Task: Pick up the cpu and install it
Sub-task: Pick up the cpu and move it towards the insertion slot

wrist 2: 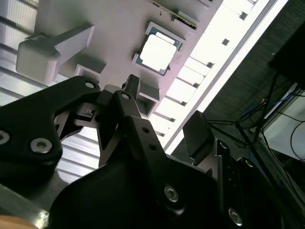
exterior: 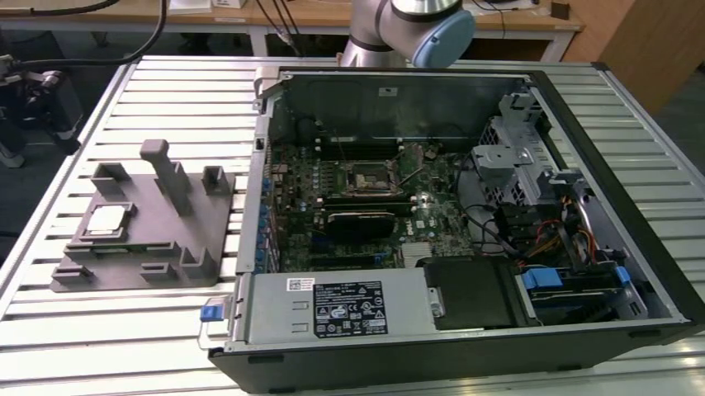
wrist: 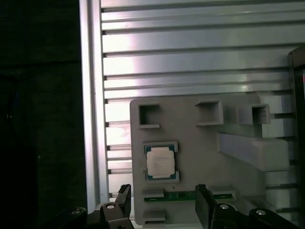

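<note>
First wrist view: pincer [wrist: 163, 193] hangs spread above the cpu [wrist: 159, 162].

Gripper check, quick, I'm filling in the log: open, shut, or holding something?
Gripper: open, holding nothing; the cpu lies in the grey tray.

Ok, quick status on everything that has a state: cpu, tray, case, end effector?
cpu: lying flat in its tray slot, not gripped.
grey tray: on the slatted table, holding the cpu.
end effector: open, empty, hanging above the tray near the cpu.
computer case: on its side, panel off, motherboard exposed.
</note>
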Motion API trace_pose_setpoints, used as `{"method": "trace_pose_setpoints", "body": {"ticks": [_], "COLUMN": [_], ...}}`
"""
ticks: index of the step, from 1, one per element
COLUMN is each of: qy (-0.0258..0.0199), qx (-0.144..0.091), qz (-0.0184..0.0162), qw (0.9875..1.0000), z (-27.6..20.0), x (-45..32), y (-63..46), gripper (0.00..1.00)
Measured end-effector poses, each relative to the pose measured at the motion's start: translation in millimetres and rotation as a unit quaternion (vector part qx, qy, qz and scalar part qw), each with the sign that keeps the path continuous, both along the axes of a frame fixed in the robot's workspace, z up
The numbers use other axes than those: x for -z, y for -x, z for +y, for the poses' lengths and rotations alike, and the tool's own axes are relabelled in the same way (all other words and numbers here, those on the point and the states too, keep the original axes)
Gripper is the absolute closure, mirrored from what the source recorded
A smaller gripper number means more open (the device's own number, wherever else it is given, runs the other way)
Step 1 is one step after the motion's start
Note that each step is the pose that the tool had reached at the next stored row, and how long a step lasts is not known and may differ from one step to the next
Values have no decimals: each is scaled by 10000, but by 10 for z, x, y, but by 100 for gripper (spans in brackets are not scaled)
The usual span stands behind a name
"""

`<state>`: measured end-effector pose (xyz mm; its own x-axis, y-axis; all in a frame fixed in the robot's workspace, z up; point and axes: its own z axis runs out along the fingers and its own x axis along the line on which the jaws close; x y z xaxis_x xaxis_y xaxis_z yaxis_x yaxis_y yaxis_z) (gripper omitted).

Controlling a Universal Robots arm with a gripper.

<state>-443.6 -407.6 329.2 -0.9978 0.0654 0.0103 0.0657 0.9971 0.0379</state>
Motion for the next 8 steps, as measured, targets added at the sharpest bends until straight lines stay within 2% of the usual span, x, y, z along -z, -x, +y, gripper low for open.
{"method": "trace_pose_setpoints", "body": {"ticks": [8], "qy": [-7], "qx": [-35], "qz": [0], "qw": [10000], "z": [-17], "x": [97], "y": [0], "gripper": [36]}}
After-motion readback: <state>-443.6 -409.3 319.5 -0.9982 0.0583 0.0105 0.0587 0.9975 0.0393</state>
